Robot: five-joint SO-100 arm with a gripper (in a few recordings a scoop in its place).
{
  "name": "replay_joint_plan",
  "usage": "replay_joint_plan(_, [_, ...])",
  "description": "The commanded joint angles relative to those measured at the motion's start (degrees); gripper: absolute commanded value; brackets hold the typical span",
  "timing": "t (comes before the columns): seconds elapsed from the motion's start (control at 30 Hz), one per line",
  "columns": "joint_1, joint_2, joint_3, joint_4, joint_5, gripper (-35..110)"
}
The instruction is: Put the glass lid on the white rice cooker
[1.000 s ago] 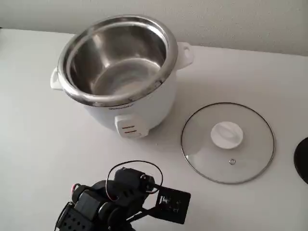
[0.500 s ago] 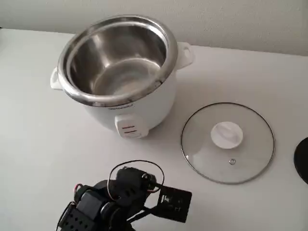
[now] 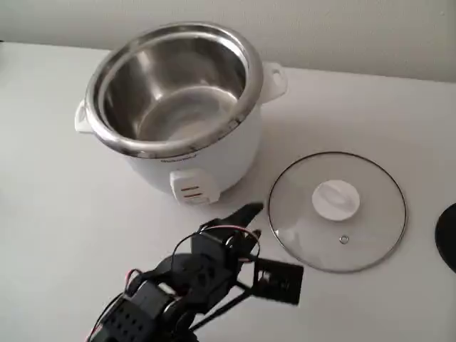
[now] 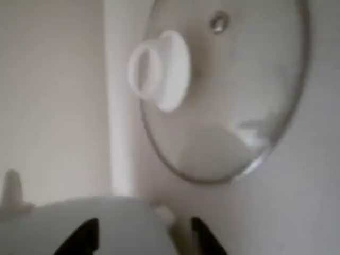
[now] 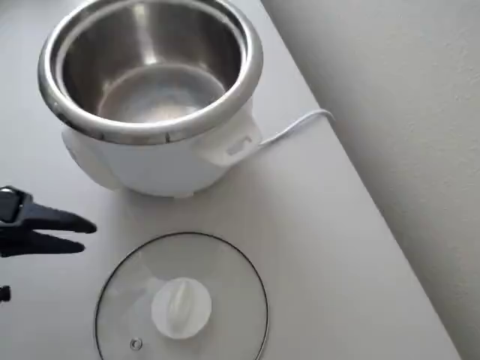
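Fingers (image 5: 79, 234) slightly parted, holding nothing, just beside glass lid (image 5: 181, 298) lying flat on table (image 5: 315, 247).

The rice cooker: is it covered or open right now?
Open. The white rice cooker shows its bare steel pot; the glass lid lies flat on the table beside it.

The robot arm (image 3: 187, 281) is all black and blocky, with thin red and black wires (image 3: 214, 235) looping over its top, a flat black square part (image 3: 279, 281) on one side, and a tool (image 5: 56, 232) with two pointy black fingers.
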Motion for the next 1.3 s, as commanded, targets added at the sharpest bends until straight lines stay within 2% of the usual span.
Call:
replay_joint_plan(0.0, [0.79,-19.6,-2.81,-23.99,0.26,26])
replay_joint_plan(0.1, [1.67,-36.3,-10.46,-31.64,0.35,26])
replay_joint_plan(0.2, [5.54,-50.62,-21.36,-33.31,2.72,26])
replay_joint_plan(0.37, [6.06,-60.82,-26.72,-41.92,0.97,26])
replay_joint_plan(0.87, [10.11,-83.14,-52.12,-41.31,3.52,26])
replay_joint_plan(1.07, [10.81,-87.1,-57.39,-39.46,4.13,17])
replay_joint_plan(1.13, [10.46,-89.03,-60.47,-37.0,2.2,2])
replay_joint_plan(1.2, [10.46,-92.29,-65.21,-32.96,2.2,0])
replay_joint_plan(1.27, [10.55,-93.52,-66.36,-33.05,2.29,0])
